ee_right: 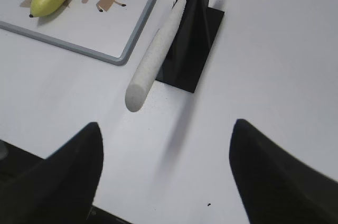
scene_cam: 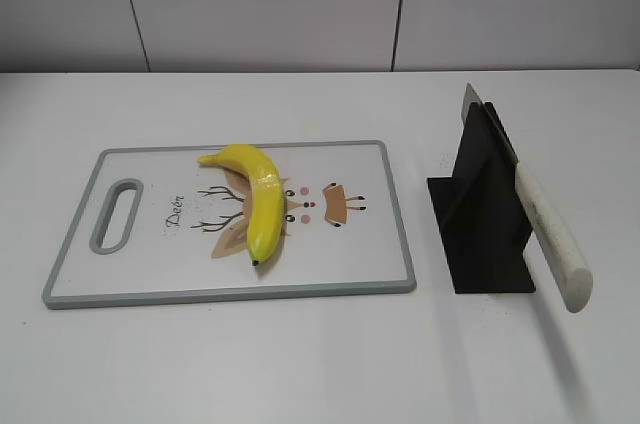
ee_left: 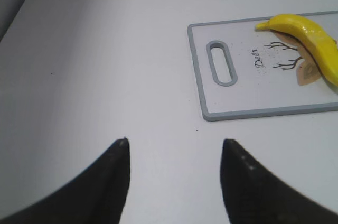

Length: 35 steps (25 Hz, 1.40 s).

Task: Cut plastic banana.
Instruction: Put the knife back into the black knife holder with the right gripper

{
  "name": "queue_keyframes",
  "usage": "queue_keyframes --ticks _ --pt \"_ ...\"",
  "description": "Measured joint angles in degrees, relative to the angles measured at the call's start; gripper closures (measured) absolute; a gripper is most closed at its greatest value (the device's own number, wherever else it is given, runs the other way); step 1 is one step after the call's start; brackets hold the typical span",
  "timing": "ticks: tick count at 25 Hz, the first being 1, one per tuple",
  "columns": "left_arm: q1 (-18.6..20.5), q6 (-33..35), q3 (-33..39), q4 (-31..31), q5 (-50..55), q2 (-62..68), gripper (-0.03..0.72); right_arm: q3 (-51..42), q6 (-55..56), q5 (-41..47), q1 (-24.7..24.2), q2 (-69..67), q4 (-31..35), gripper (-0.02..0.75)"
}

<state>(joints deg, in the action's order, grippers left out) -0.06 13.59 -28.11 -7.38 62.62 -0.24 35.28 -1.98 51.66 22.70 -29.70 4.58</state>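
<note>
Right gripper (ee_right: 165, 152) hanging wide open and empty just short of the white knife handle (ee_right: 156, 55); left gripper (ee_left: 174, 168) likewise spread over bare table (ee_left: 105, 65). Beyond, the plastic banana (scene_cam: 257, 198) is lying on the cutting board (scene_cam: 70, 244); the blade is apparently sitting slotted in the black stand (scene_cam: 480, 214).

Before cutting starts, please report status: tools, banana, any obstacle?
Left tool open, right tool open, both empty. Plastic banana whole on cutting board. Knife in black stand. No obstacle seen.
</note>
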Motion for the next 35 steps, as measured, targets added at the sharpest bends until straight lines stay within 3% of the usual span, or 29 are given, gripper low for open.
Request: queue_keyframes --ticks 8,11,14,29,35 --pt "0.00 -2.82 0.00 -1.45 -0.11 0.00 0.185 -4.70 -0.84 0.81 0.00 23.17 0.00 0.166" --pt "0.00 -2.96 0.04 -1.70 -0.16 0.00 0.191 -4.70 -0.84 5.96 0.00 27.27 0.00 0.167" --pt "0.00 -3.07 0.06 -1.83 -0.16 0.00 0.202 -4.70 -0.84 10.01 0.00 28.70 0.00 0.167" --pt "0.00 -3.07 0.06 -1.80 -0.17 0.00 0.209 -6.27 -0.84 8.08 0.00 29.99 -0.36 0.167" --pt "0.00 -3.07 0.06 -1.28 -0.17 0.00 0.209 -6.27 -0.84 7.89 -5.08 29.99 0.10 0.167"
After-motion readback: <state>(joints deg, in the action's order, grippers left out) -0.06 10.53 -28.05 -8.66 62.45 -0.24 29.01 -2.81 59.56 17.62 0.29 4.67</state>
